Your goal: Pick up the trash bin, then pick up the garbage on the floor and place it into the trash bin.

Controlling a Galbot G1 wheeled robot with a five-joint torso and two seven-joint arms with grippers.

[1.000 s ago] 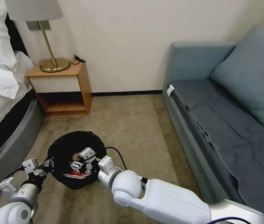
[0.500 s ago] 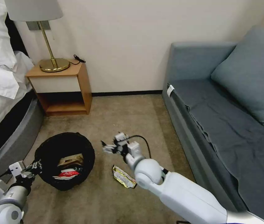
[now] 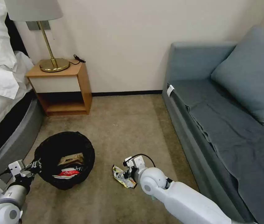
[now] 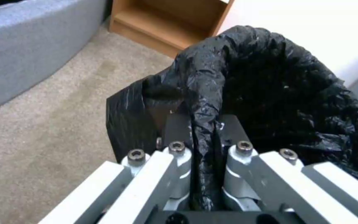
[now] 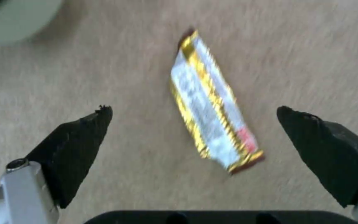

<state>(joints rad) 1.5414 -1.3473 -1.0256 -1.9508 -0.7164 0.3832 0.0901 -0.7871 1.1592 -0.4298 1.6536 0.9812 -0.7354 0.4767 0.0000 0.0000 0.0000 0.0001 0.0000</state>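
Observation:
The trash bin [image 3: 64, 163], lined with a crinkled black bag, stands on the carpet at lower left with a brown paper piece [image 3: 72, 159] and a red-white wrapper [image 3: 67, 173] inside. My left gripper [image 3: 35, 165] is shut on the bin's bagged rim [image 4: 204, 102]. A yellowish foil snack wrapper [image 3: 123, 177] lies flat on the carpet to the bin's right. My right gripper [image 3: 128, 175] hovers just above it, open, with the wrapper [image 5: 212, 121] lying between its two black fingertips [image 5: 79, 143].
A grey sofa [image 3: 219, 124] with a blue cushion runs along the right. A wooden nightstand [image 3: 62, 88] with a brass lamp stands at the back left, and a bed [image 3: 1, 102] fills the left edge. Bare carpet lies between them.
My right gripper left the bin's opening, swung right and came down over the foil wrapper on the floor. The bin, held by my left gripper, shifted a little to the left.

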